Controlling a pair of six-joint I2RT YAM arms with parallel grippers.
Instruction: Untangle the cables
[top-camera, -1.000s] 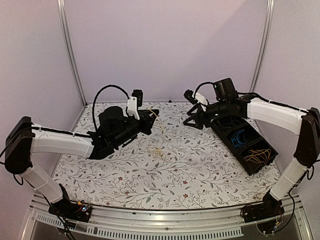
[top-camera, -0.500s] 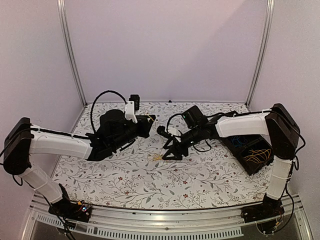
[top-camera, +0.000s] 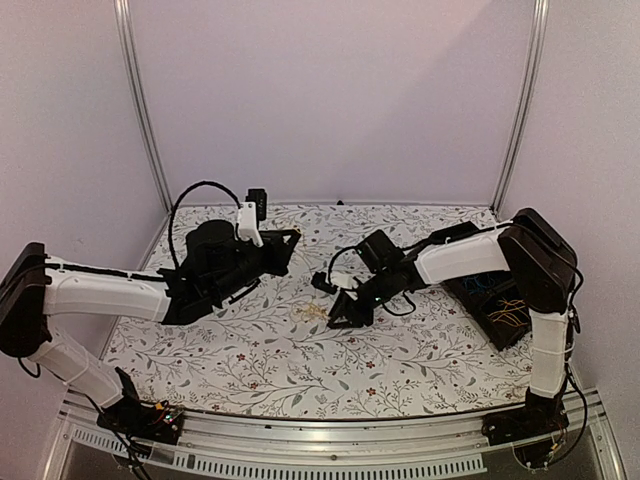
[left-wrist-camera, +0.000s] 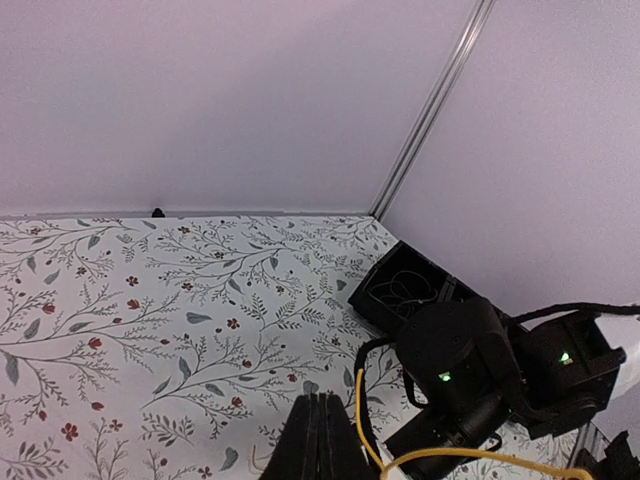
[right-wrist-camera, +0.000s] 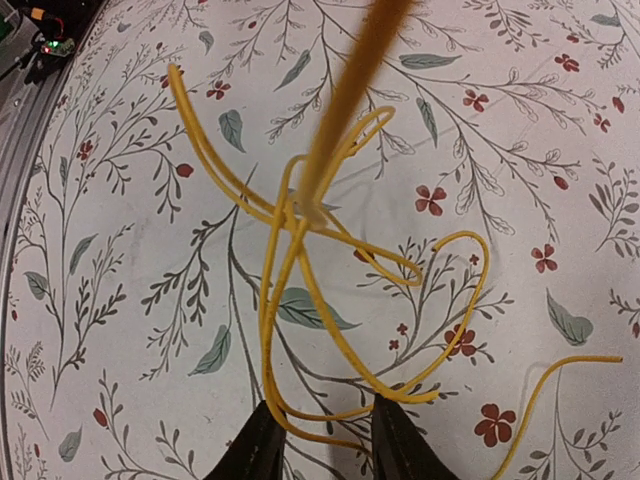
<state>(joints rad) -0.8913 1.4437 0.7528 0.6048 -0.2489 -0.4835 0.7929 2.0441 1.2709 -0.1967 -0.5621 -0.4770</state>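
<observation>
A small tangle of yellow cables (right-wrist-camera: 330, 260) lies on the floral cloth at mid-table (top-camera: 312, 312). My right gripper (right-wrist-camera: 328, 440) is down at it, open, with the lower loops lying between its two fingers (right-wrist-camera: 262, 445); in the top view it (top-camera: 340, 312) sits just right of the tangle. One yellow strand (right-wrist-camera: 350, 90) rises steeply out of the tangle. My left gripper (left-wrist-camera: 322, 425) is shut and raised above the cloth (top-camera: 293, 240), with a yellow cable (left-wrist-camera: 365, 420) coming out beside its fingers.
A black compartment tray (top-camera: 470, 295) stands at the right of the table and holds loose orange cables (top-camera: 512, 310) and blue ones (top-camera: 487, 283). In the left wrist view the tray (left-wrist-camera: 372, 300) sits behind the right arm's black wrist (left-wrist-camera: 470, 370).
The right arm swung from above the tray down to the tangle at mid-table, and its jaws narrowed around the loops. The left arm drew back slightly to the left, still shut.
</observation>
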